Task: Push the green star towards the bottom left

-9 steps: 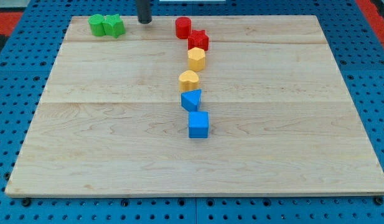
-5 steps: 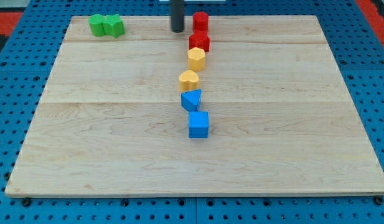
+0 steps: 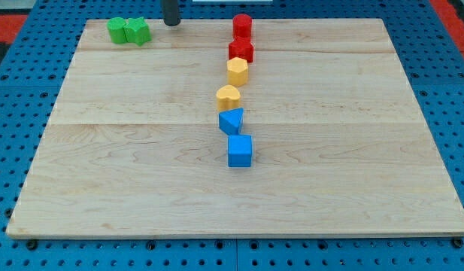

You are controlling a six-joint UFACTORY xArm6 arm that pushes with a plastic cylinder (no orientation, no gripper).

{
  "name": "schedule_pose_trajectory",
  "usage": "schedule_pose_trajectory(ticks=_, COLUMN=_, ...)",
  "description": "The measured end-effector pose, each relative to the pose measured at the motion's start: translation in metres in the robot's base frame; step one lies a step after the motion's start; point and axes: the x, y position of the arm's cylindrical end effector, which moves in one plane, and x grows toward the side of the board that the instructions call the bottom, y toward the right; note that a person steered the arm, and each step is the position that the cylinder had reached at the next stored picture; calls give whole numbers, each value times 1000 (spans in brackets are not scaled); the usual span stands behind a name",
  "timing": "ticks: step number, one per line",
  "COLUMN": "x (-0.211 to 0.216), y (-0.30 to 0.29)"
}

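Observation:
The green star (image 3: 139,31) sits near the board's top left corner, touching a second green block (image 3: 116,30) on its left. My tip (image 3: 171,24) is at the view's top edge of the board, a short way to the right of the green star and apart from it. The rod above the tip runs out of the view's top.
A line of blocks runs down the middle: a red cylinder (image 3: 242,25), a red block (image 3: 241,50), a yellow hexagon-like block (image 3: 238,71), a yellow heart-like block (image 3: 228,97), a blue triangle-like block (image 3: 232,120) and a blue cube (image 3: 240,150). The wooden board (image 3: 126,181) lies on a blue pegboard.
My tip first moved right and pushed the red cylinder a little right and up. It has since moved back left, close to the green star. The green blocks have not moved.

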Motion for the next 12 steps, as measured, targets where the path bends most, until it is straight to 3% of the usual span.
schedule_pose_trajectory(ticks=2, x=2, y=-13)
schedule_pose_trajectory(ticks=4, x=16, y=-91)
schedule_pose_trajectory(ticks=7, x=207, y=-19)
schedule_pose_trajectory(ticks=8, x=230, y=-5)
schedule_pose_trajectory(ticks=9, x=191, y=-68)
schedule_pose_trajectory(ticks=11, x=258, y=-56)
schedule_pose_trajectory(ticks=12, x=258, y=-56)
